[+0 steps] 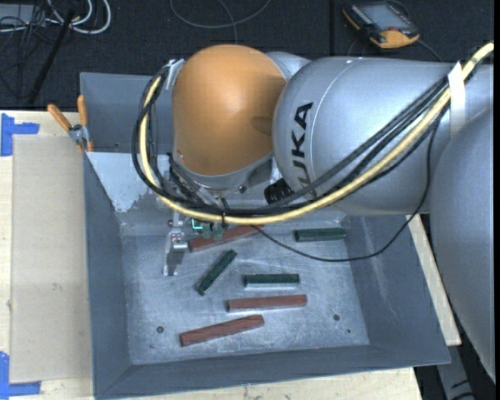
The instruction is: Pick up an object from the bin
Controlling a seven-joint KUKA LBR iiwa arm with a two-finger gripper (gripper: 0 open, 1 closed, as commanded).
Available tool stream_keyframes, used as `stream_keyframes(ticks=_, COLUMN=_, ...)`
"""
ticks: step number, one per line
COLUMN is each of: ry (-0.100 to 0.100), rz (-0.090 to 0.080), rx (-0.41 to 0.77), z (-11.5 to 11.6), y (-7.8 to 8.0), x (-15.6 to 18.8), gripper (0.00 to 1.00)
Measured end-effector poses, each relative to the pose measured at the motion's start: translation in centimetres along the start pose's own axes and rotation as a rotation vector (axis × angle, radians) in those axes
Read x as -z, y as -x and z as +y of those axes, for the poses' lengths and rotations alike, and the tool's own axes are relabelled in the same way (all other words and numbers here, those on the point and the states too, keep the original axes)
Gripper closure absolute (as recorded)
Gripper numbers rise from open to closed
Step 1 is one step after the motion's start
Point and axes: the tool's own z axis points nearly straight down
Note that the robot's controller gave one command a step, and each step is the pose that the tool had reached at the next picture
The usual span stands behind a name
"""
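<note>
Gripper (174, 261) sits low over the far-left part of the bin (108, 307) floor; we cannot tell how wide it stands. Nearest is a red-brown bar (233, 235) just to its right, long axis left-right. A dark green bar (215, 272) lies diagonal, left of the bin's middle. Four more bars (267, 302) are scattered front and right.

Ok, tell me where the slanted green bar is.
In the camera view the slanted green bar lies left of middle in the bin, below the red bar under the arm, a level green bar at its right.
</note>
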Motion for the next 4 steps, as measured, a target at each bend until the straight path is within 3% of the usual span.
stream_keyframes(ticks=1, ry=0.001, rz=-0.006, rx=-0.003, z=-0.1, y=0.2, x=0.4, gripper=0.0)
stream_keyframes(ticks=2, ry=0.004, rz=-0.013, rx=0.003, z=-3.3, y=1.7, x=-4.6, gripper=0.0)
stream_keyframes(ticks=3, ry=-0.001, rz=-0.002, rx=0.165, z=-5.3, y=3.1, x=-7.4, gripper=0.0)
stream_keyframes(ticks=4, ry=0.005, rz=-0.019, rx=0.279, z=-7.2, y=4.7, x=-16.9, gripper=1.0)
